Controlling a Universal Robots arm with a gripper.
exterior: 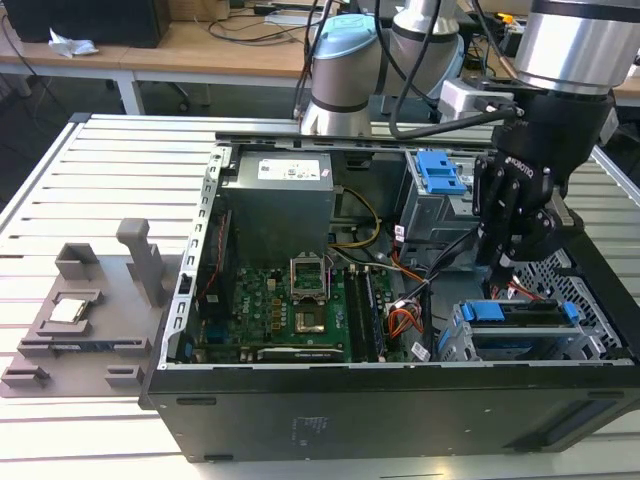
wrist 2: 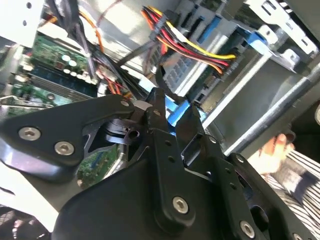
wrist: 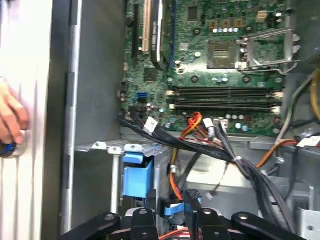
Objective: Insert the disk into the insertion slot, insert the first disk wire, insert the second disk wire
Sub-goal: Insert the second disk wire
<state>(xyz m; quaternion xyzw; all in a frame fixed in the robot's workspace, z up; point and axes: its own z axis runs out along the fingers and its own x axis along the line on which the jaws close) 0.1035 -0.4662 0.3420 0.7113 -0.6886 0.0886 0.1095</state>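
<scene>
Right, the gripper point(exterior: 502, 270) is down inside the open case point(exterior: 350, 410), just above the slot point(exterior: 598, 342) at the exterior view's right. The disk point(exterior: 520, 322) sits in that slot, with blue caddy tabs at both ends. The gripper is part open over a blue wire point(wrist: 171, 209); both wrist views show its flat end between the tips. Red and yellow cables point(wrist 2: 200, 47) run beside the slot. The case also holds a motherboard point(exterior: 290, 310) and a power supply point(exterior: 275, 200). Out on the table point(exterior: 100, 170), a grey fixture point(exterior: 150, 265) holds a chip point(exterior: 72, 310). A person's hand point(wrist: 10, 122) is just outside the case wall.
</scene>
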